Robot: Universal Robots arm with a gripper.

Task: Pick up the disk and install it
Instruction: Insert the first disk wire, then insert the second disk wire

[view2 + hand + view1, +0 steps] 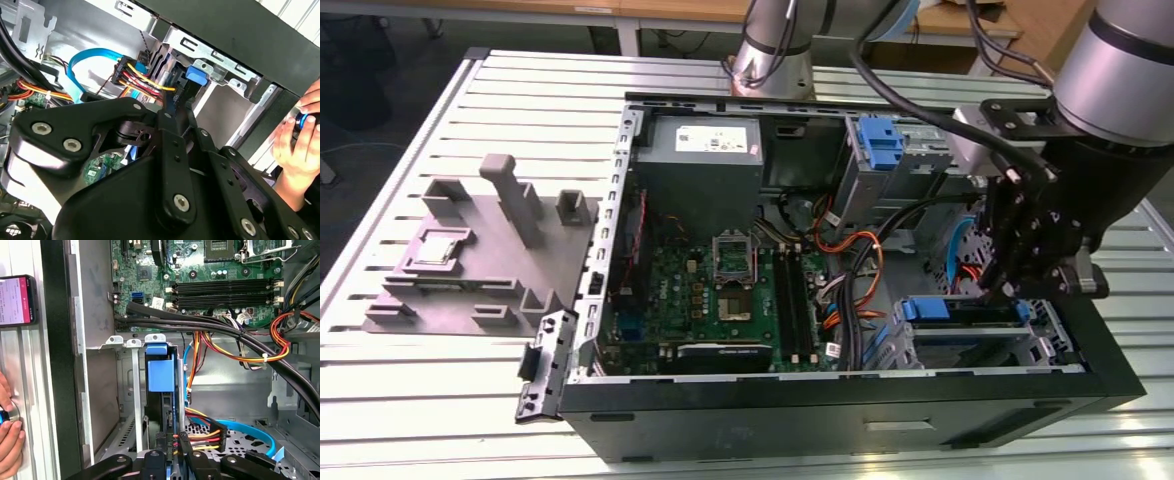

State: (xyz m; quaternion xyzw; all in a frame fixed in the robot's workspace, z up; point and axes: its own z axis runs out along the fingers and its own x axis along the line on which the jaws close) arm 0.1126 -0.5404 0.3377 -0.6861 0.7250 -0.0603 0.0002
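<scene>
Fingers (172, 452) straddle the disk (161, 372), which stands on edge in the drive bay of the open case (854, 420), blue bracket showing in both wrist views.

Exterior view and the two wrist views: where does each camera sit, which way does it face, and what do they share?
Exterior view: off the arm, above, looking down into the open computer case; the arm and tool hang over the drive bay on the exterior view's right.
First wrist view: on the arm, facing the disk in the bay and the motherboard; a person's hand shows.
Second wrist view: on the arm, behind the tool's black linkage, facing the bay.
Shared: both wrist views show the disk's blue bracket.
</scene>
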